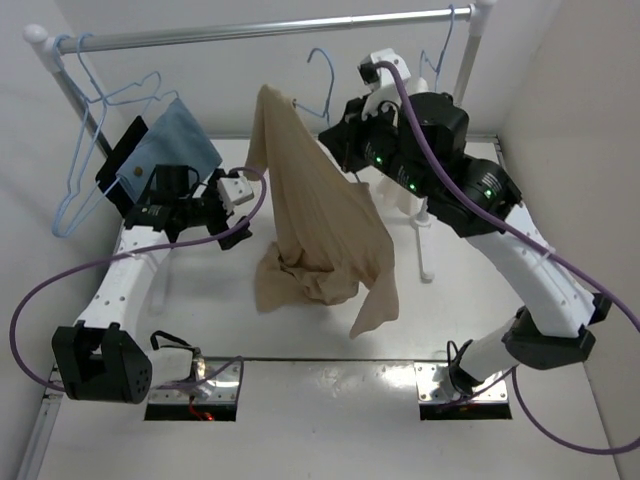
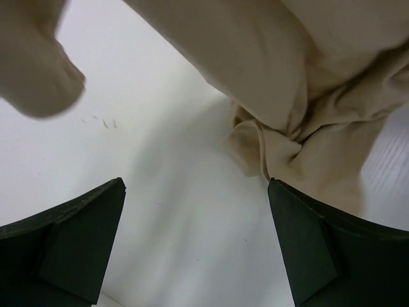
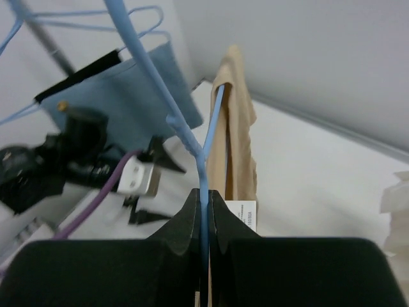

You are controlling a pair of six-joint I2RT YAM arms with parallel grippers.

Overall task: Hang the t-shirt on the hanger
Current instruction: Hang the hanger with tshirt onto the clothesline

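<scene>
Slippage threatened: right end effector [image 3: 203,198] clamped the hanger [image 3: 192,137]; left end effector [image 2: 195,185], at nine o'clock of the t-shirt [image 1: 320,215], stood apart, so the lopsided cloth might slide off.

A shiny metal rail [image 1: 300,28] runs across the back. Spare blue hangers [image 1: 103,100] hang near its left end, beside a blue cloth [image 1: 178,140]. A white cloth [image 1: 413,205] is at the right of the white table [image 1: 300,335].
</scene>
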